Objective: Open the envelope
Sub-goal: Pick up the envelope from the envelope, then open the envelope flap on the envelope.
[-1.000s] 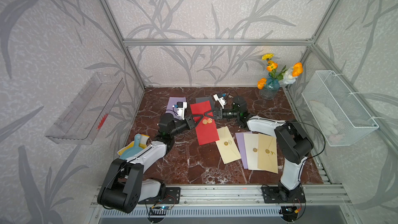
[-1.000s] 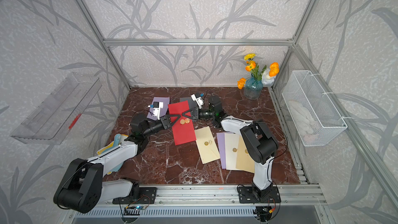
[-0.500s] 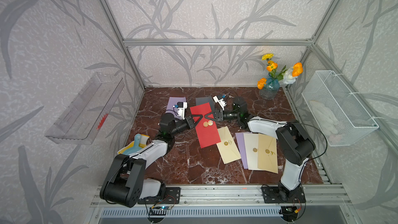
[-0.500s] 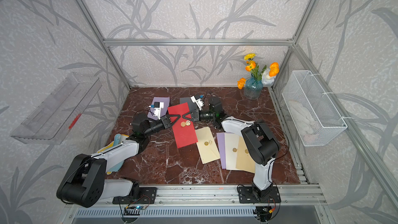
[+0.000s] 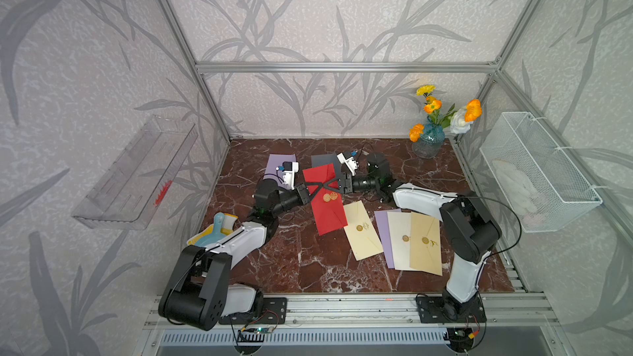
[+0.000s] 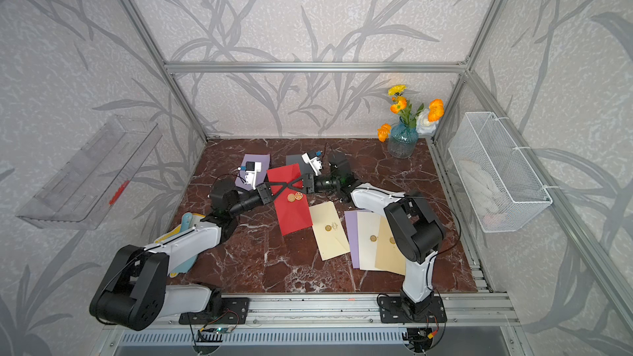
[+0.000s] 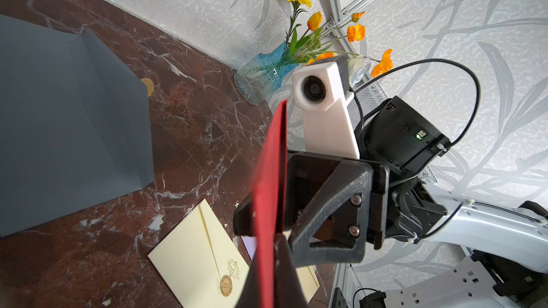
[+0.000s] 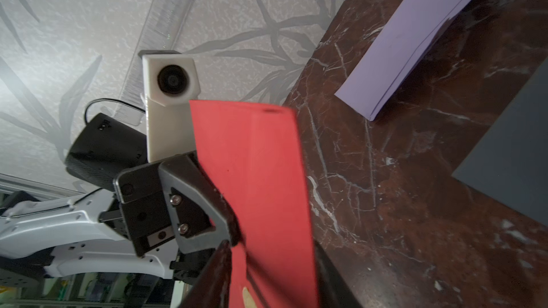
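The red paper envelope is near the middle of the dark red marble table, a little toward 12 o'clock, in both top views. It is tilted, with its top end up between the two robot hands. A round gold seal shows on its face, just below the hands. I cannot tell if its low end touches the table.

The left gripper reaches in from 9 o'clock. It is closed tight and pinches the red paper envelope. In the right wrist view one of its black fingers presses flat on the red paper.

The right gripper reaches in from 3 o'clock. Its jaws are partly apart, with the red paper in the gap between them. It does not look like it is squeezing.

At 12 o'clock from the red one lies a flat grey envelope with its flap open. At 11 o'clock lies a light purple envelope. At 5 o'clock, just beside, lies a cream envelope with a gold seal. At 4 o'clock three more envelopes, purple, white and tan, overlap. A blue glass vase of orange and yellow flowers stands in the corner at 2 o'clock. A white wire basket hangs on the wall at 3 o'clock.
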Available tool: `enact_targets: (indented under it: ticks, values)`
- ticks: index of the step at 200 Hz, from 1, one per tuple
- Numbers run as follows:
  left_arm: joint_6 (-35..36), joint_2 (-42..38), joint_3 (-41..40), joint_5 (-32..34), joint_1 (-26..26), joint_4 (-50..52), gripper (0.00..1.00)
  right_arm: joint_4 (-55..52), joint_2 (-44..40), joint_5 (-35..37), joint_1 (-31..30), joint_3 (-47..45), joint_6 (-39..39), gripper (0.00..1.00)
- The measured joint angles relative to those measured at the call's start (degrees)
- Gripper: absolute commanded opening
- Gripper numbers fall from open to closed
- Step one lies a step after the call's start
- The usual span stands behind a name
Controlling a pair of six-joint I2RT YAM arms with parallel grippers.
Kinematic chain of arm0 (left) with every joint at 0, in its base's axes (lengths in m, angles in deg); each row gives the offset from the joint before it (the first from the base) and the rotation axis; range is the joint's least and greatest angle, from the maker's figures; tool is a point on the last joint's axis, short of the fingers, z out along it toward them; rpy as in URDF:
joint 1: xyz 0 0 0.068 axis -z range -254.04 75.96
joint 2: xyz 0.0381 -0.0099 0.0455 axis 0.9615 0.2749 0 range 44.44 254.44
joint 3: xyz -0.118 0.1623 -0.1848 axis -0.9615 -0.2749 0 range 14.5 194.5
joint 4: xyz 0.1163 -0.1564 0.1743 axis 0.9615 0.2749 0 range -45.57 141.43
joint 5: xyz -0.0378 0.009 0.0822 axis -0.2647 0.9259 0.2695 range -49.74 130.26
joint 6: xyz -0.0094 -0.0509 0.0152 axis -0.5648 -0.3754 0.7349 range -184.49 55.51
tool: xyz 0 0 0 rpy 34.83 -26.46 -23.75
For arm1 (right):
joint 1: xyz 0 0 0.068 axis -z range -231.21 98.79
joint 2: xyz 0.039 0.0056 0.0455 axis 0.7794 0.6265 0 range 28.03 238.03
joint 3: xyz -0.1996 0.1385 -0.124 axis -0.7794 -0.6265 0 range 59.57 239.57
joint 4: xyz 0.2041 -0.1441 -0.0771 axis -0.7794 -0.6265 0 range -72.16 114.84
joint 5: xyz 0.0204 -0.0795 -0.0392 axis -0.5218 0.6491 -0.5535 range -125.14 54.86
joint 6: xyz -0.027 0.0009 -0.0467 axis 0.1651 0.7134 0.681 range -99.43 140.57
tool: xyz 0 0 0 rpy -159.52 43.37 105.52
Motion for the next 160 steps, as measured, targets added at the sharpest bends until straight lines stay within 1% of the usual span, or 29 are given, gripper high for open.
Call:
enact_targets:
  ticks: [41,65,82,123,160]
  values:
    - [2.99,-2.21,2.16,2.97,0.02,6.84,0.00,-12.85,-4.28,11.19,-0.70,1.16,10.21,0.56]
    - [4.35,-2.40,4.63,5.66,0.02,11.23,0.00,-20.11,-8.04,21.11,-2.45,1.51,17.14,0.57]
    - [5.40,-2.40,6.93,7.50,0.26,14.51,0.00,-24.02,-10.54,29.38,-5.79,1.92,22.69,0.59]
    - [6.34,-2.38,11.98,12.26,0.92,20.59,0.00,-26.91,-12.63,44.63,-14.91,1.49,32.28,0.60]
    - [4.52,-2.38,14.97,15.98,1.29,25.75,0.00,-24.94,-13.09,56.81,-18.51,-3.89,37.22,0.60]
